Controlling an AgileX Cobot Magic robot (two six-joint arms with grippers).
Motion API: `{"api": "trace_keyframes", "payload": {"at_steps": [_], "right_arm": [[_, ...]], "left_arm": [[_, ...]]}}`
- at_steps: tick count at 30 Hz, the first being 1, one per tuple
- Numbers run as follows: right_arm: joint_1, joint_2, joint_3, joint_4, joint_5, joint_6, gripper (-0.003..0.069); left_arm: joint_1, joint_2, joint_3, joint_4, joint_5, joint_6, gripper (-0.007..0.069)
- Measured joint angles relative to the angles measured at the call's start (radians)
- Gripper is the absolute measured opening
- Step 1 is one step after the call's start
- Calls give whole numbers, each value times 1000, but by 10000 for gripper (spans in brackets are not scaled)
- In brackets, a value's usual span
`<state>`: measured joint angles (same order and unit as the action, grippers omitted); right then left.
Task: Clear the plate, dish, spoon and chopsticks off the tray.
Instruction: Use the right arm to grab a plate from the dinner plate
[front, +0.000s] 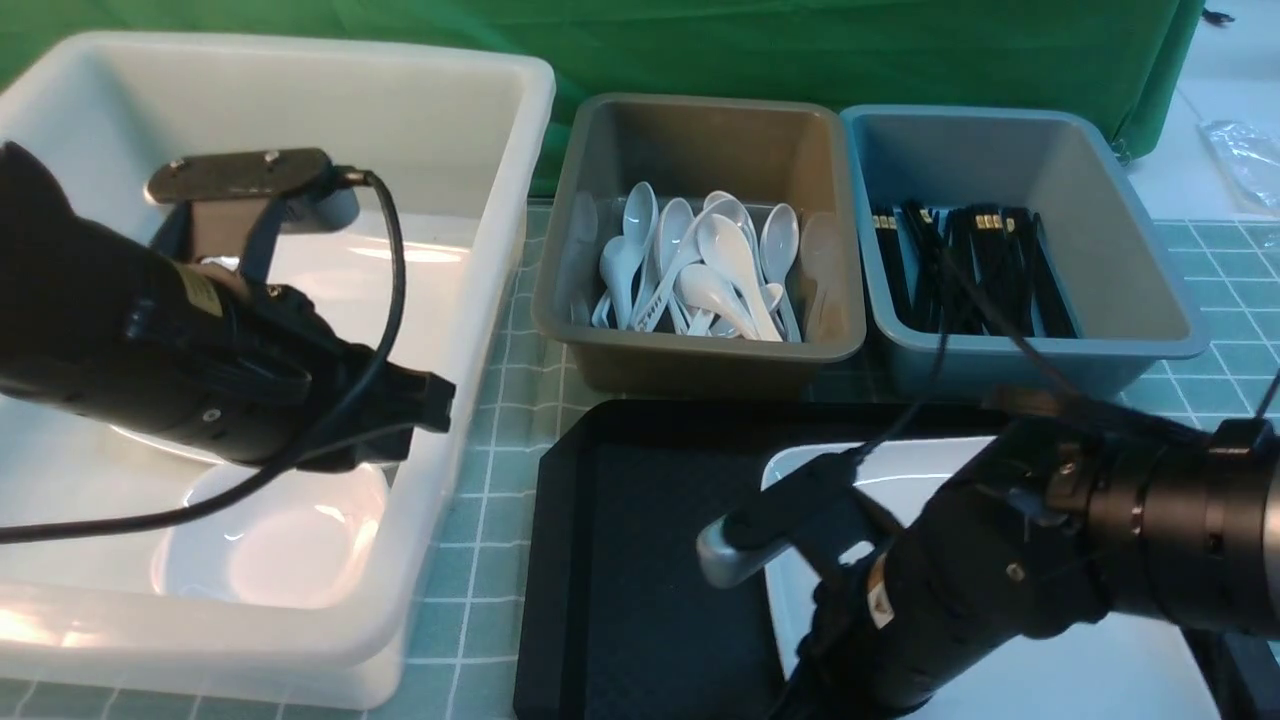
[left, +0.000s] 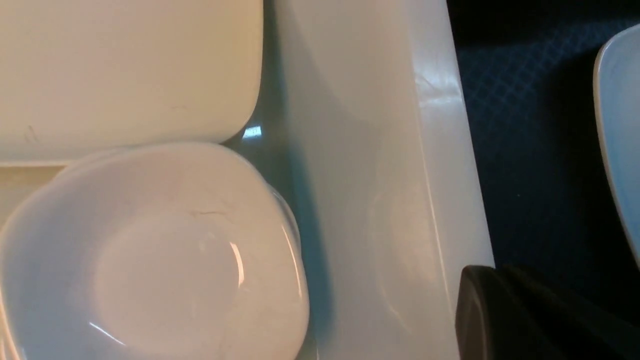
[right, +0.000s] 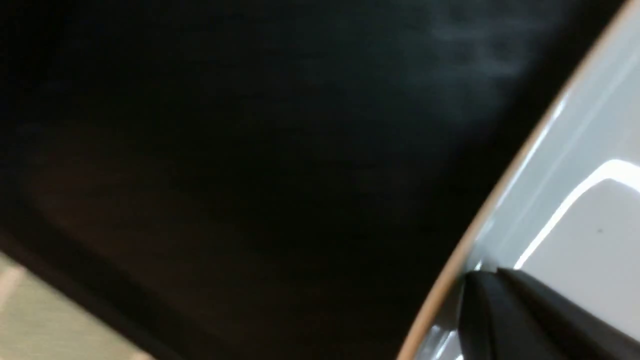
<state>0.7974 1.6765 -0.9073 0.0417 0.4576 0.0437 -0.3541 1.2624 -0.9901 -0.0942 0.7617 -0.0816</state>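
Observation:
The large white plate lies on the right side of the black tray. My right arm reaches down over the plate, and in the front view its fingers are hidden behind the wrist. In the right wrist view my right gripper is shut, its tips resting at the plate's rim with nothing seen between them. My left gripper is shut and empty, hovering by the right wall of the white tub. A small deep white dish lies inside that tub. Spoons and chopsticks lie in tubs behind the tray.
The grey tub holds several spoons and the blue tub several chopsticks; both stand just beyond the tray. A flat white plate lies in the white tub beside the dish. A green curtain closes the back.

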Motion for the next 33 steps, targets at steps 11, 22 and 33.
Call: {"api": "trace_keyframes", "payload": {"at_steps": [11,22,33], "right_arm": [[-71,-128,-113,-42,177,47,19],[-601,-214,-72,-7,185,-114,29],[-733,80,-169,120,53,-271,468]], "left_arm": [[0,0,0,-52,-2,33,10],[0,0,0,-92,3,82,10],[0,0,0,-91,45,106,10]]}}
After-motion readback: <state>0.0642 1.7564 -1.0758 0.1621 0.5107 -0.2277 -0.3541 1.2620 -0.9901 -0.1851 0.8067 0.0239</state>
